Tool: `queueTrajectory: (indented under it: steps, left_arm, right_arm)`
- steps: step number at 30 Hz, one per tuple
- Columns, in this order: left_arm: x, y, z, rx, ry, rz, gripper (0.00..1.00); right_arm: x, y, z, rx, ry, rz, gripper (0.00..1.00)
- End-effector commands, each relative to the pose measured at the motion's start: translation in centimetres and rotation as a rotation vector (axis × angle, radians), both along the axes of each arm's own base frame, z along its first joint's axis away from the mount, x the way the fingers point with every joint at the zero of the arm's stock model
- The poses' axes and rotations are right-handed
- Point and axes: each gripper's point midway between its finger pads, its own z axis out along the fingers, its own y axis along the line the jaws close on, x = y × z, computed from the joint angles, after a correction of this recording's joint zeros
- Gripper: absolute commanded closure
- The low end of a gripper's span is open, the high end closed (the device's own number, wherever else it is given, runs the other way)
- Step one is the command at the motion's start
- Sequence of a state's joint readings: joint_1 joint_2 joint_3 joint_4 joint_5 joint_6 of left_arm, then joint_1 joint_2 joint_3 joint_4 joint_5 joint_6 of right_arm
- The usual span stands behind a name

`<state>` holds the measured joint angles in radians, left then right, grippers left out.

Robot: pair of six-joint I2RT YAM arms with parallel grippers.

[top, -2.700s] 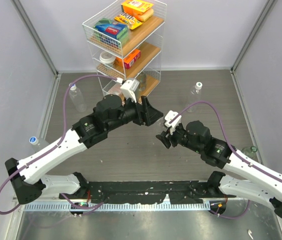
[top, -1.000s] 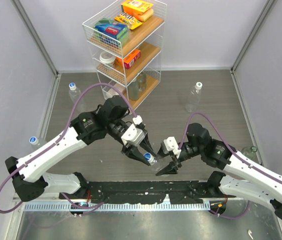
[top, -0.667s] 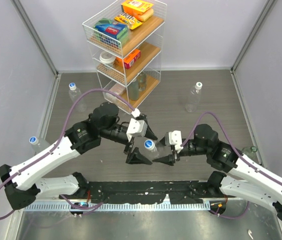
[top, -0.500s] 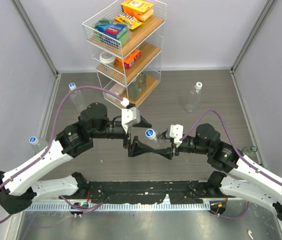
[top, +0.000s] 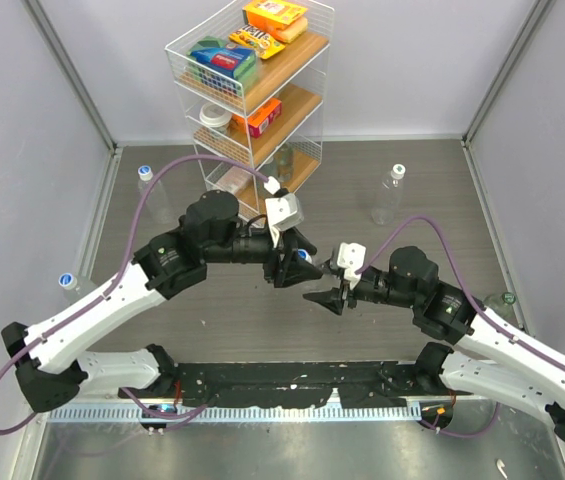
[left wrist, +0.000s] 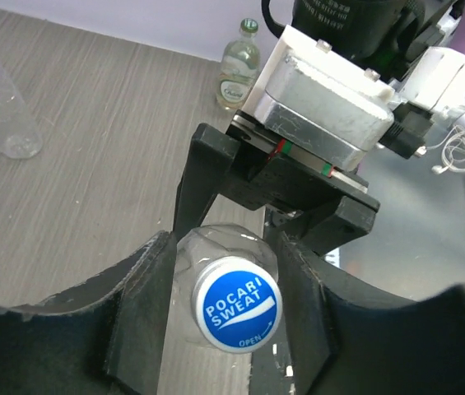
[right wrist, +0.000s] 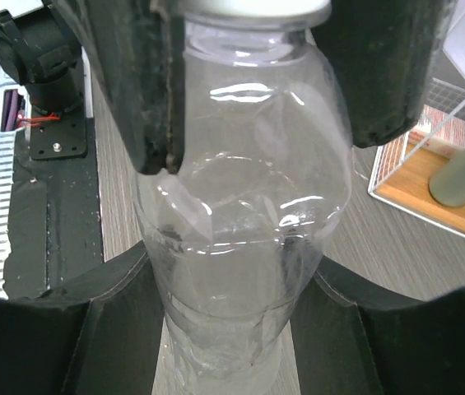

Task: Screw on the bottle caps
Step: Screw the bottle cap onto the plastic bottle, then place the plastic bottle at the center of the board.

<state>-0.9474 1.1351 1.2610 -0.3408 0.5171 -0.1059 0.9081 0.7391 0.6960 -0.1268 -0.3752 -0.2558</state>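
**Bottle held up btwn the two arms, cap on its neck**

R end effector (right wrist: 234, 284) is clamped on the clear ribbed plastic bottle (right wrist: 248, 164). One finger presses each side of the lower body, and the bottle looks clear of the grey wood-grain desk (top: 222, 320).

The small round white cap with a blue top (left wrist: 238, 304), printed POCARI SWEAT, sits on the bottle's neck, at the end away from the R end effector.

L end effector (left wrist: 225, 247) meets that end head-on, w/ its black fingers (left wrist: 137, 321) straddling the cap and the jaws apart. A sliver of bottle shoulder shows btwn the cap and one finger. The other finger is just beside the cap, and I can't tell if it touches. So L isn't squeezing the cap.

Elsewhere:
- **Rack:** beyond the L end effector, at the desk's far side, stands a white wire rack with wooden shelves (top: 252, 100), loaded w/ boxes & packets.
- **R side:** well off to the far side of the R end effector is a second clear bottle with a white cap (top: 389, 195).
- **L side:** out past the L arm, near the wall, are two more capped clear bottles (top: 152, 192), one nearer the rack and one nearer the arm bases.
- **Behind R:** a small glass bottle with a green cap (left wrist: 240, 66) stands upright on the desk behind the R end effector.
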Motion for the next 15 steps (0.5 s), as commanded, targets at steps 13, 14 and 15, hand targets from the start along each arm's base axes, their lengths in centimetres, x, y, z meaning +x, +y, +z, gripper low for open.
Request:
queueTrajectory:
  steps: [13, 14, 15]
  left_arm:
    - [2.2, 1.6, 1.5, -0.031, -0.018, 0.190, 1.00]
    - [3.5, 2.2, 1.0, -0.004, -0.025, 0.267, 1.00]
    - [5.2, 3.1, 0.4, 0.025, -0.037, 0.379, 1.00]
  right_arm:
    - [2.9, -0.8, 3.3, 0.137, -0.003, -0.197, 0.72]
    - [3.0, -0.9, 3.1, 0.136, 0.003, -0.205, 0.32]
    - [3.2, -0.9, 2.9, 0.136, 0.018, -0.221, 0.24]
